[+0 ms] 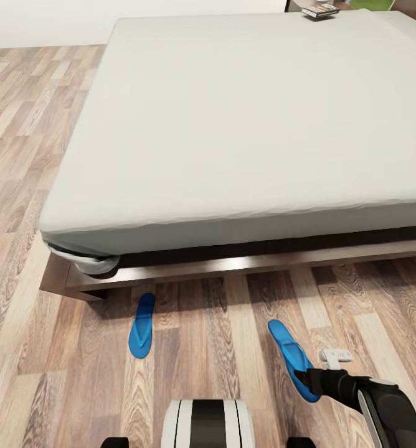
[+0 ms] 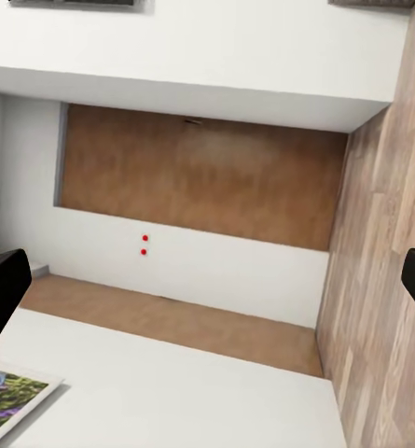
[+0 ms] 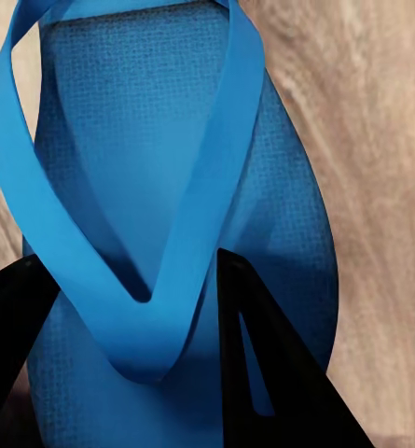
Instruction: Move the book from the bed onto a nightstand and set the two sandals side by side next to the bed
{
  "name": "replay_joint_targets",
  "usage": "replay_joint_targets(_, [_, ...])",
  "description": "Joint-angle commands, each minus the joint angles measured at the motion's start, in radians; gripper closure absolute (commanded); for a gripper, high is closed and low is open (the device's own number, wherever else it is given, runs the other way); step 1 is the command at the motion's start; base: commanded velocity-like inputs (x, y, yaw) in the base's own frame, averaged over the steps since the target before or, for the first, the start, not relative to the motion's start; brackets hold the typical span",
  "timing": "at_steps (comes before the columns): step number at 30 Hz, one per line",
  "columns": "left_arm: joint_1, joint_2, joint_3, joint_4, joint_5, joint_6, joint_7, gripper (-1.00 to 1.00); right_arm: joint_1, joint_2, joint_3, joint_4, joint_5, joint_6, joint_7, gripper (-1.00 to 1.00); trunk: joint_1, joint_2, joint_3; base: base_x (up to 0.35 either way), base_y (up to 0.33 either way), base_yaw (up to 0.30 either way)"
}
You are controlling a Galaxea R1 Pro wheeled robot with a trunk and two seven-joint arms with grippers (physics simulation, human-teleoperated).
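Note:
Two blue sandals lie on the wood floor in front of the bed [image 1: 245, 124], whose off-white mattress sits on a low dark wood frame. The left sandal [image 1: 141, 334] lies alone near the bed's corner. My right gripper [image 1: 311, 378] is shut on the near end of the right sandal [image 1: 289, 351]. In the right wrist view its black fingers [image 3: 272, 373] pinch the V of the strap [image 3: 170, 308] on that sandal [image 3: 142, 112]. A small flat book [image 1: 320, 10] lies on the mattress, at its far edge. My left gripper [image 2: 207, 285] is open and holds nothing.
The left wrist view looks at a white wall with a brown panel [image 2: 198, 177], a strip of wood floor [image 2: 384, 280] and a picture's corner [image 2: 6, 401]. Bare wood floor [image 1: 21, 155] runs along the bed's left side. My trunk [image 1: 208, 423] is at the near edge.

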Motion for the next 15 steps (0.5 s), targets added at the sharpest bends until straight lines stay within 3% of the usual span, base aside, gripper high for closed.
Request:
replay_joint_targets(1, [-0.001, 0.001, -0.009, -0.001, 0.009, 0.000, 0.005, -1.00, -0.001, 0.000, -0.001, -0.001, 0.010, 0.002, 0.009, 1.00, 0.000, 0.000, -0.001, 0.000, 0.014, 0.000])
replay_joint_targets(6, [-0.001, 0.001, -0.010, -0.001, 0.009, 0.000, 0.005, -1.00, -0.004, 0.002, -0.001, -0.001, 0.010, -0.025, -0.003, 1.00, 0.000, 0.000, -0.001, 0.000, 0.007, 0.000])
replay_joint_targets(10, [-0.001, 0.001, -0.011, 0.000, 0.009, 0.000, 0.003, -1.00, -0.005, 0.005, 0.001, -0.001, 0.003, -0.084, -0.066, 1.00, 0.000, 0.000, -0.001, 0.000, 0.073, 0.000])
replay_joint_targets(15, [-0.001, 0.001, -0.012, 0.001, 0.008, 0.001, 0.003, -1.00, -0.005, 0.006, 0.002, -0.001, 0.001, -0.112, -0.087, 1.00, 0.000, 0.000, -0.001, 0.000, 0.045, 0.000])
